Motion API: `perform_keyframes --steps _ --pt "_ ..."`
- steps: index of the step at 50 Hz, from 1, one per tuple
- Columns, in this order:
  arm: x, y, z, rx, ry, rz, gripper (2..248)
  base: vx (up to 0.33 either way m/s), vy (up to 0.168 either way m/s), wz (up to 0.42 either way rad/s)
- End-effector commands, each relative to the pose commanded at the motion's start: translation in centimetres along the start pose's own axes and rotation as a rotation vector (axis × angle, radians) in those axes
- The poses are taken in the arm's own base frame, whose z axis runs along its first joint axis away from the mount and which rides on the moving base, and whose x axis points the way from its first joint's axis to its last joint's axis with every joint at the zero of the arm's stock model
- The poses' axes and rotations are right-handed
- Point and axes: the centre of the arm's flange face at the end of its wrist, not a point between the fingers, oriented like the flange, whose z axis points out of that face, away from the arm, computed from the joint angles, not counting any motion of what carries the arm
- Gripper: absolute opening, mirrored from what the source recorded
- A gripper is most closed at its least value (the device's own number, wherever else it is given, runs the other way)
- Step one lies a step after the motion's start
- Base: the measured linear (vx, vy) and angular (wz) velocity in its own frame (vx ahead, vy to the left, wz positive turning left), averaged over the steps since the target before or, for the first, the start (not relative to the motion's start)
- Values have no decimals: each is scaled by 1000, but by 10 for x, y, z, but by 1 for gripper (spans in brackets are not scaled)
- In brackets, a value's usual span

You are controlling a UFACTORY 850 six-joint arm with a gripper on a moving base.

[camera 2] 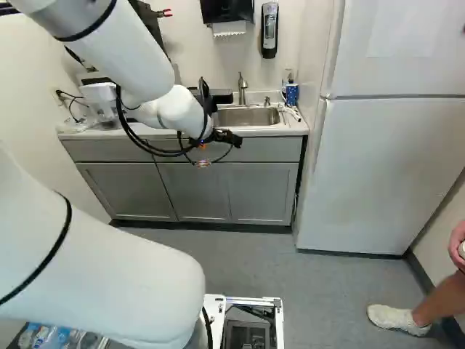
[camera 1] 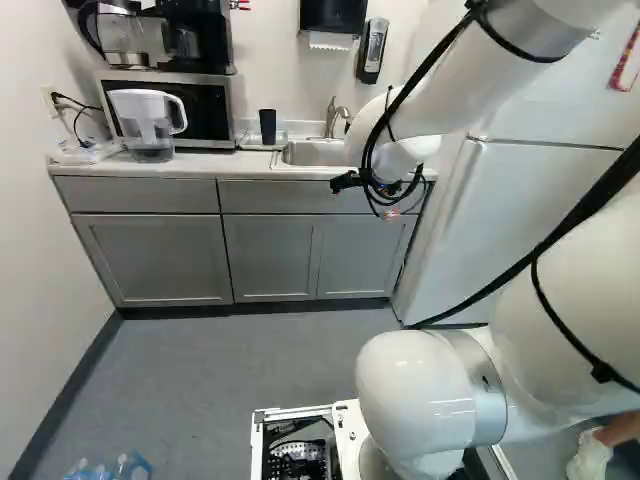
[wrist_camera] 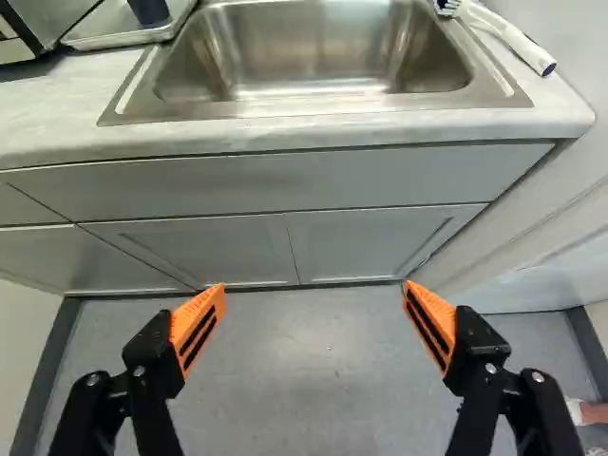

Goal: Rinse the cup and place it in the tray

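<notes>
Probably light, stiff plastic; cup [camera 1: 268, 126] may get slippery once wet, so best pinched mid-wall from opposite sides. Cup stands on tray [wrist_camera: 114, 29] beside sink [wrist_camera: 306, 57], upper part of left base view, just left of middle. Claw [wrist_camera: 314, 284] has fingers wide apart, nothing held; cup is well ahead, to its left.

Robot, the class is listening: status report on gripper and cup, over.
Gripper open, empty. Dark cup upright on tray beside sink. Counter edge ahead, may need clearing.
</notes>
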Motion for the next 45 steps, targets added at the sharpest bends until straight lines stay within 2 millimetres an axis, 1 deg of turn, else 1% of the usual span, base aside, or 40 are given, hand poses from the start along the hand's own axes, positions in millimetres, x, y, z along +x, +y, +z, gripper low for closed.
perform_keyframes --steps 13,29,45 --pt "-34 -4 6 7 75 -10 247 0 0 0" --pt "-70 -8 8 17 154 -20 247 0 0 0" --pt "-100 -11 7 29 219 -27 247 0 0 0"
